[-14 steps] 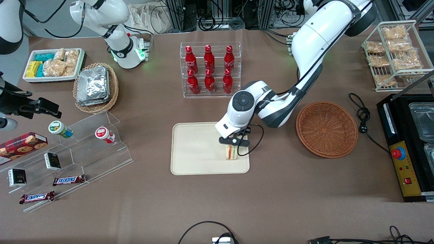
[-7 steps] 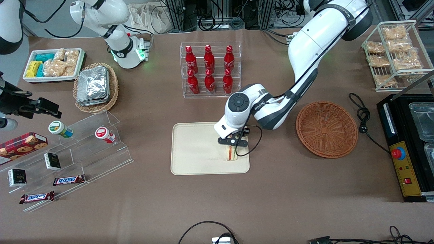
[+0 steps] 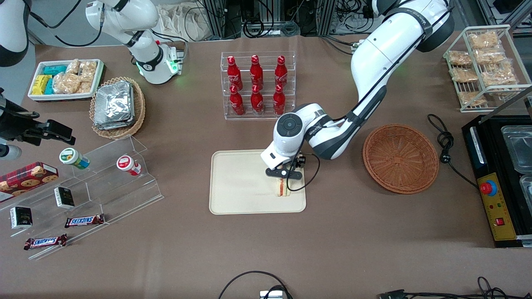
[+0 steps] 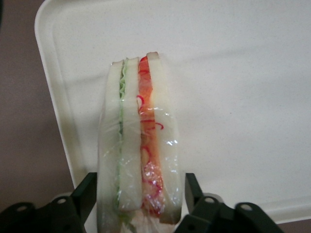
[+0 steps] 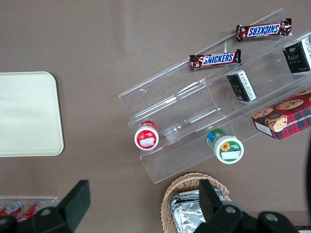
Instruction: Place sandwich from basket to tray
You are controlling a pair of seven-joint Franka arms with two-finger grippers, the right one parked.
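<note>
Wrist view: sandwich (image 4: pixel 140 145) between opening tool (image 4: pixel 140 194) fingers, standing on tray (image 4: pixel 243 73).

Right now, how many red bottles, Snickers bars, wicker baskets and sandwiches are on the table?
Red bottles: 6
Snickers bars: 2
Wicker baskets: 2
Sandwich: 1, between the gripper fingers on the tray
Total: 11
</note>
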